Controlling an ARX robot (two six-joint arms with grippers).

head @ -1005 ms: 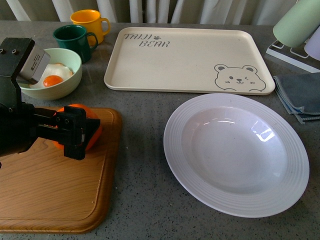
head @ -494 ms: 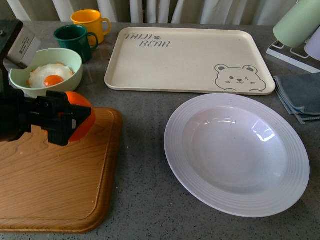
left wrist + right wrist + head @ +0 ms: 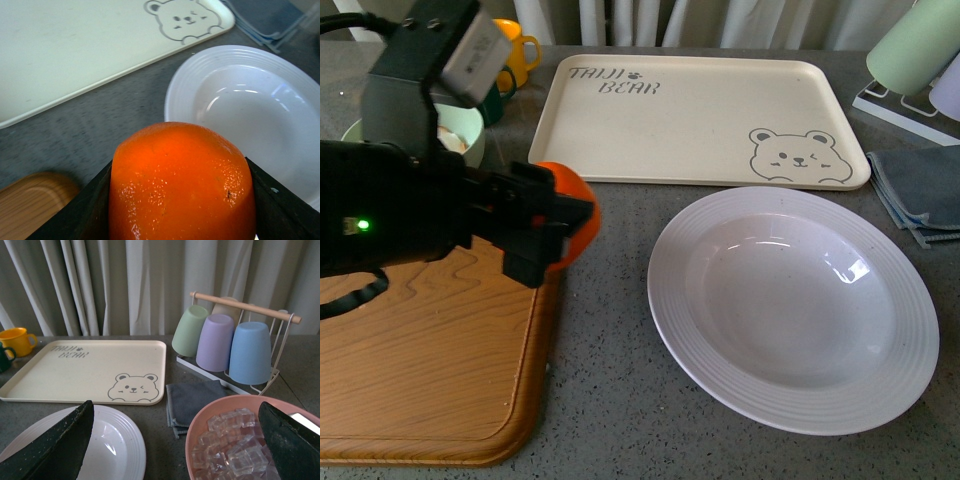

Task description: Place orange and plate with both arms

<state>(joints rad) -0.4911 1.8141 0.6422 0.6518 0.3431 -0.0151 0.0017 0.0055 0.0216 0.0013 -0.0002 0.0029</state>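
L gripper [image 3: 545, 226] pinching bright orange round fruit [image 3: 578, 212], aloft.
Near large white ridged-rim plate [image 3: 912, 300]; R gripper [image 3: 175, 440] spread wide.

Front view: left arm [image 3: 390, 215] covers most of pale green bowl [image 3: 468, 128], nearly all of green mug [image 3: 496, 98], part of yellow mug [image 3: 523, 48], far corner of cutting board [image 3: 440, 360]. Orange [image 3: 575, 212] half behind left pincer [image 3: 548, 222]. Left wrist view: orange and plate [image 3: 180, 85] run out of frame. Right wrist view: pink ice bowl [image 3: 220, 410] cut off
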